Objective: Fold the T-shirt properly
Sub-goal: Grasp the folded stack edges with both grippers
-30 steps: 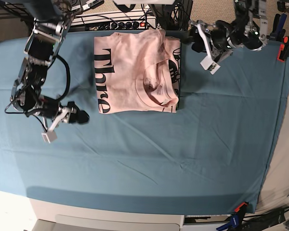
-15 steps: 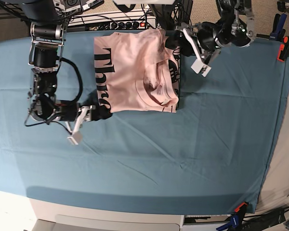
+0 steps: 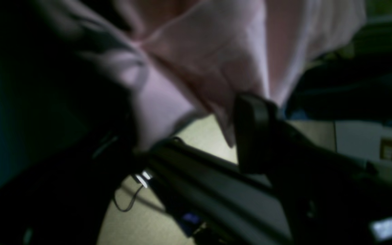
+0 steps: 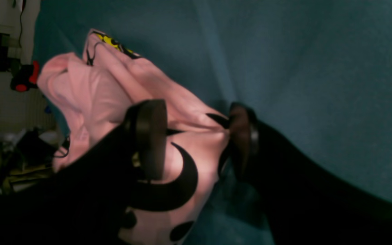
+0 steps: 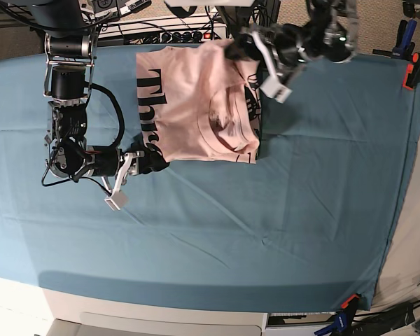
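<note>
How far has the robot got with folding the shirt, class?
Done: the shirt already lies as a folded rectangle on the cloth. In hand: the right gripper straddles its near corner, jaws apart; the left gripper is at the far corner, grip unclear. Left: probably one more fold.

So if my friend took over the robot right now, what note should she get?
Right end effector: pads on either side of the near left corner of the T-shirt, on the printed part; firm grip not confirmed.
Left end effector: at the shirt's far right corner; its blurry wrist view shows pink cloth by one finger, but open or shut is unclear.
The shirt lies already folded into a rough rectangle at the far side of the teal cloth.
Left to do: probably one more fold from these two corners, then smooth it and let go.
</note>
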